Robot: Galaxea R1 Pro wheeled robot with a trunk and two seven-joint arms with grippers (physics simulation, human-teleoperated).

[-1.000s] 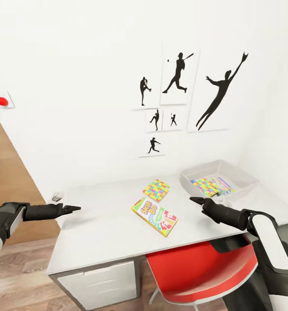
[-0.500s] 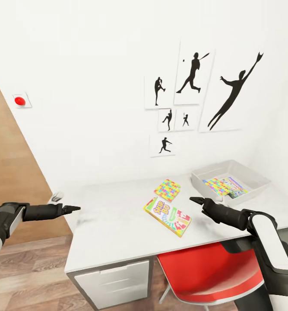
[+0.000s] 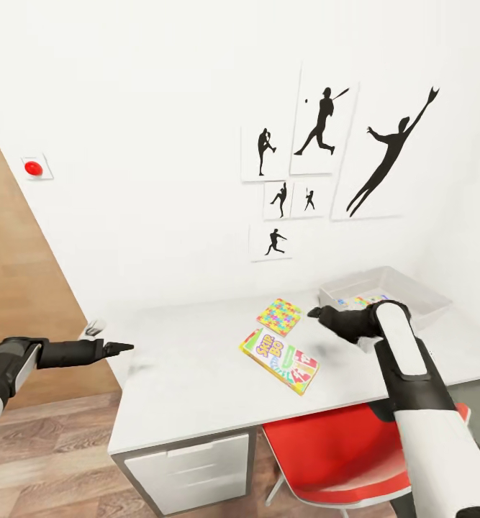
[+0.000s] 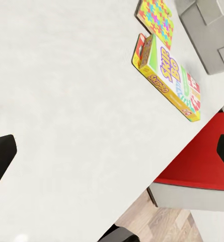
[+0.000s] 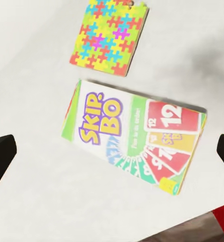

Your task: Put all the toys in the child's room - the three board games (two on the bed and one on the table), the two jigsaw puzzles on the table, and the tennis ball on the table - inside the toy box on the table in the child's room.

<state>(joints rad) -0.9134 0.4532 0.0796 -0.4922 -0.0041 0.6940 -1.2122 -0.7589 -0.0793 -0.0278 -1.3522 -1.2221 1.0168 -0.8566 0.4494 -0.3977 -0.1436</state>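
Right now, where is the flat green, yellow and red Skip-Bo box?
The Skip-Bo box lies on the light grey table near its front edge, just in front of the multicoloured jigsaw puzzle square.

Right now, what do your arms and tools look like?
Both arms are white, smooth, rounded shells that turn black at the wrists. The right arm has a grey strip on its white forearm. The left tool and right tool are black and taper to slim dark fingertips. No cables or markings show.
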